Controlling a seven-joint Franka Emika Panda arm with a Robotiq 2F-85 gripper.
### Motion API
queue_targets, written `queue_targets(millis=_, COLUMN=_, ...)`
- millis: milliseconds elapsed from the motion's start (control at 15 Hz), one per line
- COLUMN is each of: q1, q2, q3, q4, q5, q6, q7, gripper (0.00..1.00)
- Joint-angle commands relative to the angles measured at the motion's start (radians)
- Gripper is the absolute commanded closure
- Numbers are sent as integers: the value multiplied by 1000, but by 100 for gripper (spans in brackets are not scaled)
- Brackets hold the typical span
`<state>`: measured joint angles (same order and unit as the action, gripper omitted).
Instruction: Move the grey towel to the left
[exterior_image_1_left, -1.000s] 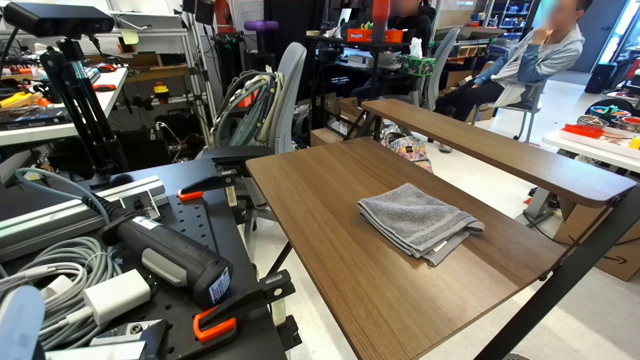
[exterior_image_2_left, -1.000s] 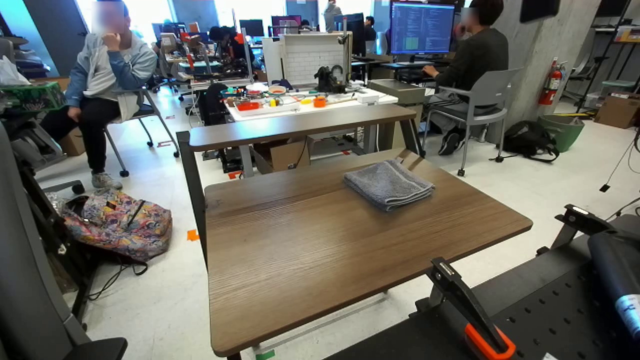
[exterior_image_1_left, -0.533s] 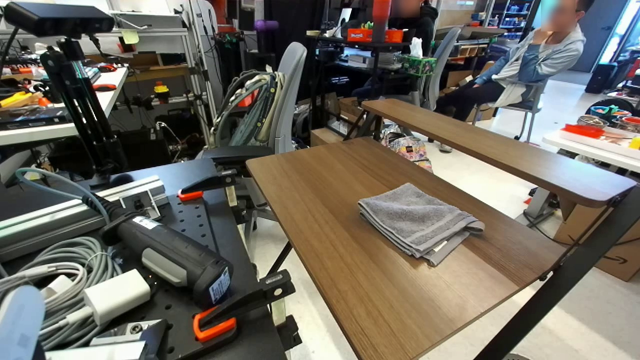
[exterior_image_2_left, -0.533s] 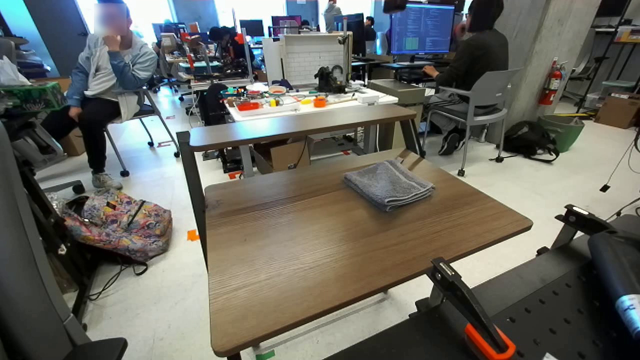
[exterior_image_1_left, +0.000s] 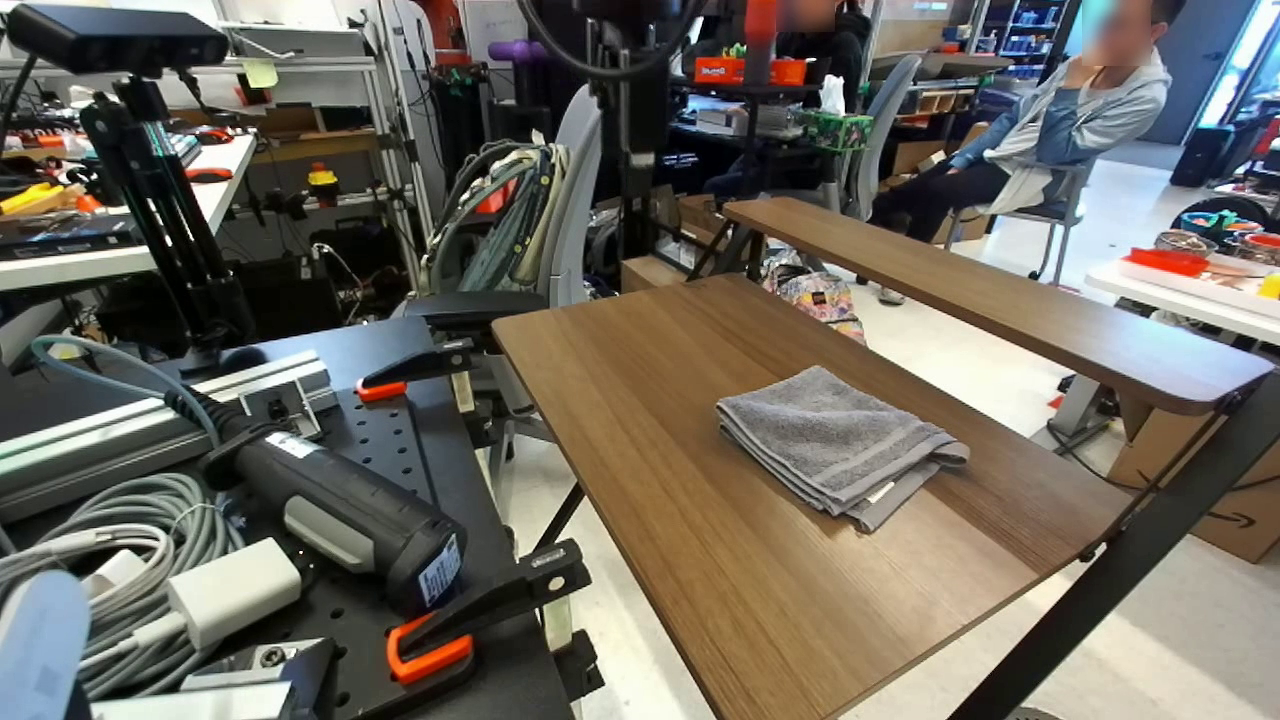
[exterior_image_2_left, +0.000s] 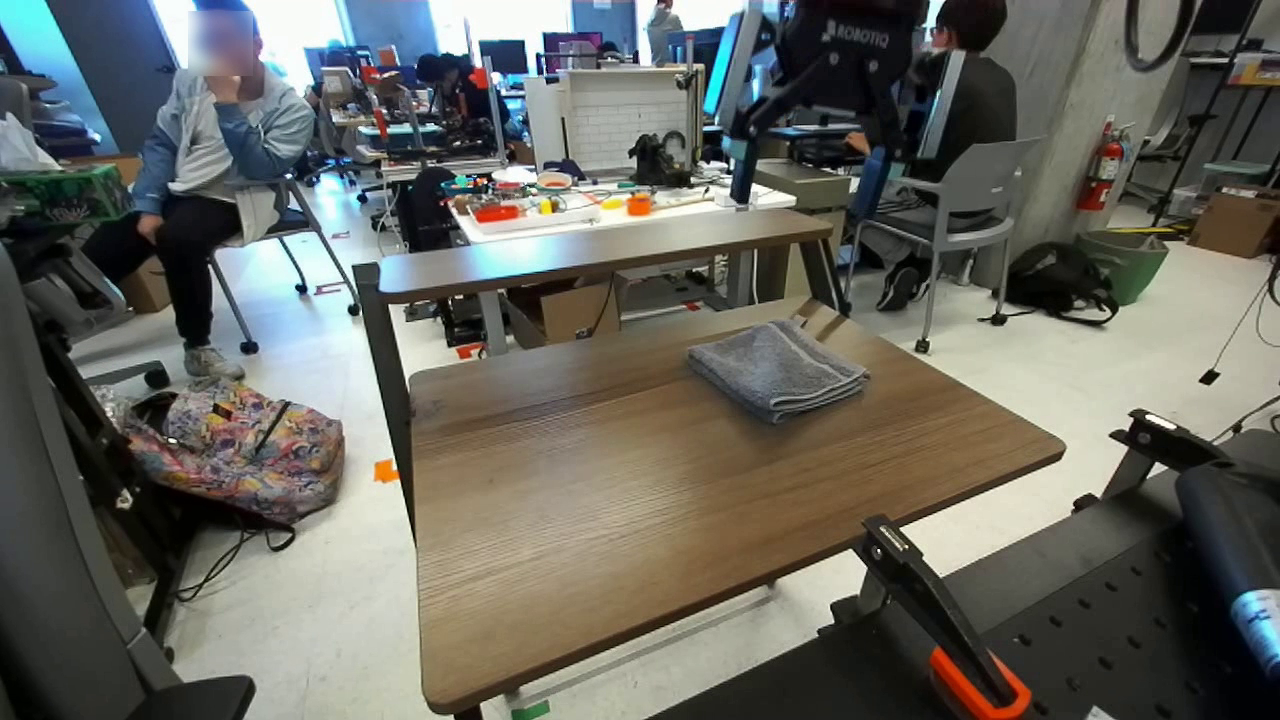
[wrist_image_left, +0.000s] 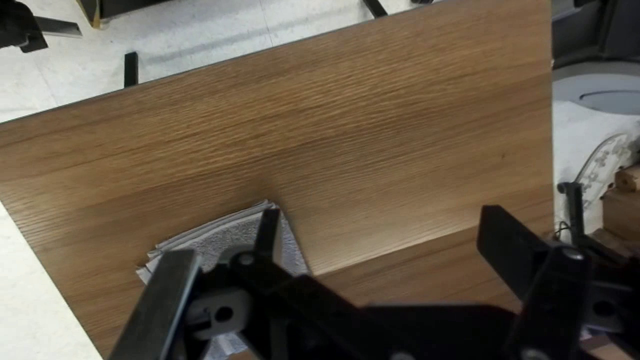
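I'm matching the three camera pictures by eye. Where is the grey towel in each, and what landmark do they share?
In an exterior view: the towel is right of centre, a little below mid-height.
In an exterior view: the towel is right of centre, about mid-height.
In the wrist view: the towel is at lower left, partly hidden by the gripper.
Shared landmark: the wooden table under it.

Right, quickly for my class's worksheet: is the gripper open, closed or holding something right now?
Robotiq gripper: open, holding nothing; the folded grey towel lies on the wood-grain tabletop.
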<state>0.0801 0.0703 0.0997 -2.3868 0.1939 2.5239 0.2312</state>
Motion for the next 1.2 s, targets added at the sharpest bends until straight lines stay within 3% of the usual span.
queue_targets(millis=0, q1=-30, q2=195, q3=-55, q4=151, q5=-21, q6=44, q7=34, gripper=0)
queue_targets(millis=533, q1=-116, q2=490, q3=-124, q4=476, q5=43, q6=9, q7=44, gripper=0)
queue_targets(millis=1133, q1=-107, q2=809, q3=-162, q4=779, q5=10, q6=-40, q7=106, gripper=0)
